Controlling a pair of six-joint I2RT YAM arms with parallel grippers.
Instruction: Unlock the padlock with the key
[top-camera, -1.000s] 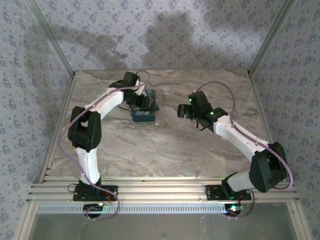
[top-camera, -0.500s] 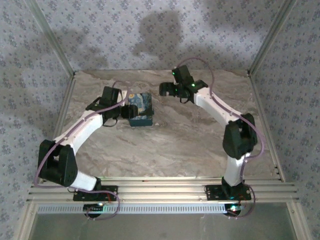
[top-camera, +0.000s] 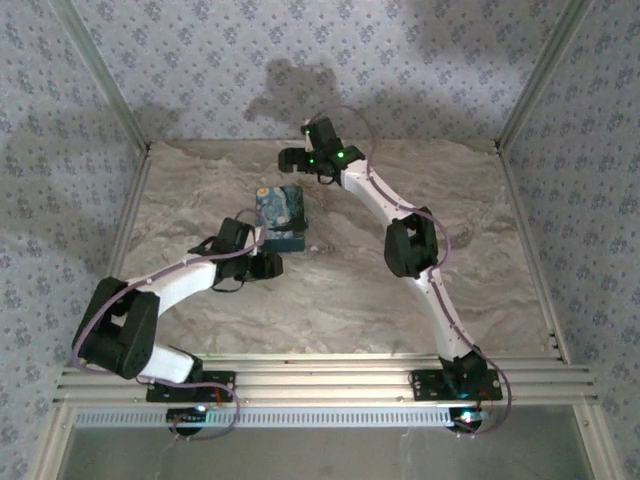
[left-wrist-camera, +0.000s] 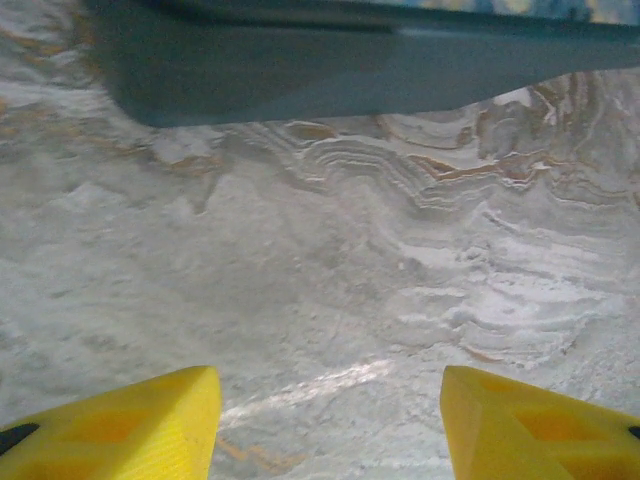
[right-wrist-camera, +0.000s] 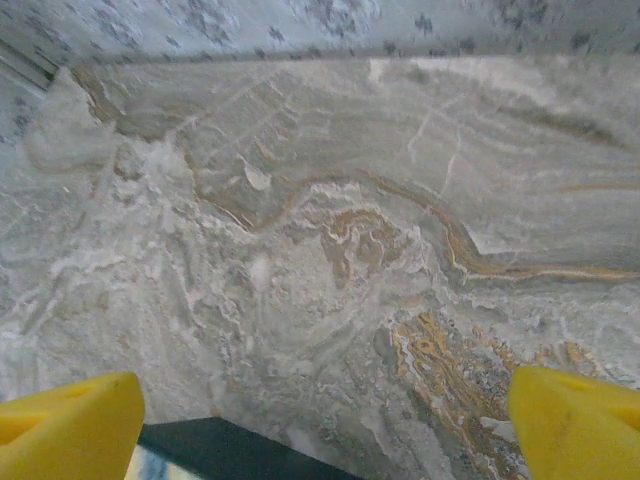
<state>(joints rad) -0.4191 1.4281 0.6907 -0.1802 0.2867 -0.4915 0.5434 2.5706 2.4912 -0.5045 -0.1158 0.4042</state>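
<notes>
- Left gripper (top-camera: 266, 264) has swung round from the box's far-left side to its near edge, low over the table (top-camera: 480, 270); fingers (left-wrist-camera: 150, 425) apart, nothing between them
- Box (top-camera: 280, 215) sits mid-table, about where it was, its dark side just ahead of the left wrist camera
- Right gripper (top-camera: 289, 160) has swept across to the back, just beyond the box; spread wide, empty
- Looks like they're bracketing it front and back; where the key is I cannot tell, so unlocking hasn't started
- No lettering readable, just the starry swirl print
</notes>
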